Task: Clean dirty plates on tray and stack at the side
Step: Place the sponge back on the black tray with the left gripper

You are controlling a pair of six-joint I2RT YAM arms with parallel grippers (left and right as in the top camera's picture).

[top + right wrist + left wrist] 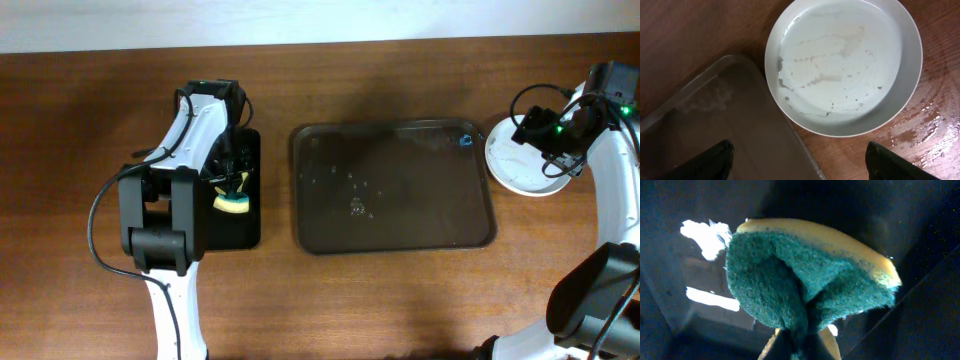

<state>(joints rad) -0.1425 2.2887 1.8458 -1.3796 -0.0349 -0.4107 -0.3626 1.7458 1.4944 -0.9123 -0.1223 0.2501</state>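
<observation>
The large dark brown tray (393,188) lies mid-table with water drops and no plate on it; its corner shows in the right wrist view (715,130). A white plate (512,165) sits on the table just right of the tray, wet with a thin film in the right wrist view (845,65); whether other plates lie under it I cannot tell. My right gripper (800,162) is open and empty above the plate's near edge and the tray corner. My left gripper (232,190) is shut on a yellow-green sponge (810,275) over the small black tray (240,200).
The small black tray stands left of the brown tray. The wood right of the plate is wet (920,127). The right arm's cables (545,110) hang over the plate area.
</observation>
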